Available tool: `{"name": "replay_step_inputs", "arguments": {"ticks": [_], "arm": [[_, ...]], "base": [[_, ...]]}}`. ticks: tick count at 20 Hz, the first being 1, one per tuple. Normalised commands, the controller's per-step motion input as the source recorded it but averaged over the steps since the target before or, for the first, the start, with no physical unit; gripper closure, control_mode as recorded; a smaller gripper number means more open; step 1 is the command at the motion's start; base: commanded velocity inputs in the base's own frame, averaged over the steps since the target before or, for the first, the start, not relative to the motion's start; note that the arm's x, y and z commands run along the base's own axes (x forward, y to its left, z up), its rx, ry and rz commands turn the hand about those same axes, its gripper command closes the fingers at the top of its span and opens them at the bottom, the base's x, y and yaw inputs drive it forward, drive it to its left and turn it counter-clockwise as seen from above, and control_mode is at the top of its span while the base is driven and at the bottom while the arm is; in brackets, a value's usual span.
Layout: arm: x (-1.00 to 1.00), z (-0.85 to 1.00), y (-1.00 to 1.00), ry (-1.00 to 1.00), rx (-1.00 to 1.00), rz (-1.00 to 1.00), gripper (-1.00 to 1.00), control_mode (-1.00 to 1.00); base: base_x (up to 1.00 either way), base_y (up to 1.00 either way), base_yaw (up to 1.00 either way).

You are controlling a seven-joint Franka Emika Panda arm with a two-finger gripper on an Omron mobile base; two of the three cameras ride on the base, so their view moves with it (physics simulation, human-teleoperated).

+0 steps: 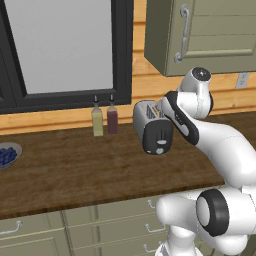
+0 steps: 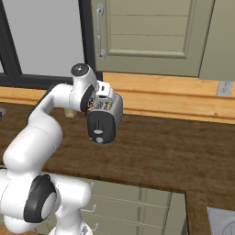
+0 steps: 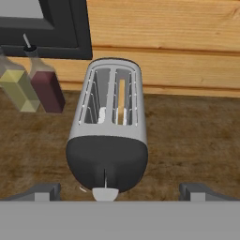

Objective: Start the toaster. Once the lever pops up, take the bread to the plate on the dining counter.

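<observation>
The gripper [image 3: 117, 192] hangs with its jaws spread wide and empty, one fingertip to each side of the toaster's [image 3: 110, 131] black end panel, just above the lever [image 3: 105, 193]. The lever sits at the low end of its slot in the hand view; whether it is already pressed down cannot be told. Risk: with the jaws this far apart, a descent may straddle the knob and miss it, or a fingertip may catch the panel edge and push the toaster across the wood worktop [image 1: 75, 165]. The toaster is a rounded silver-grey body standing near the two bottles [image 1: 105, 117] by the wall. The bread [image 3: 121, 101] stands in one slot as a thin tan strip.
</observation>
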Motion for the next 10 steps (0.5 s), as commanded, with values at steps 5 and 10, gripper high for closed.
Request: {"name": "replay_step_inputs", "arguments": {"ticks": [5, 10], "arm": [[0.0, 0.0, 0.0, 0.0, 0.0, 0.0, -1.0, -1.0], [0.0, 0.0, 0.0, 0.0, 0.0, 0.0, -1.0, -1.0]], "base": [[0.0, 0.0, 0.0], [0.0, 0.0, 0.0]]}}
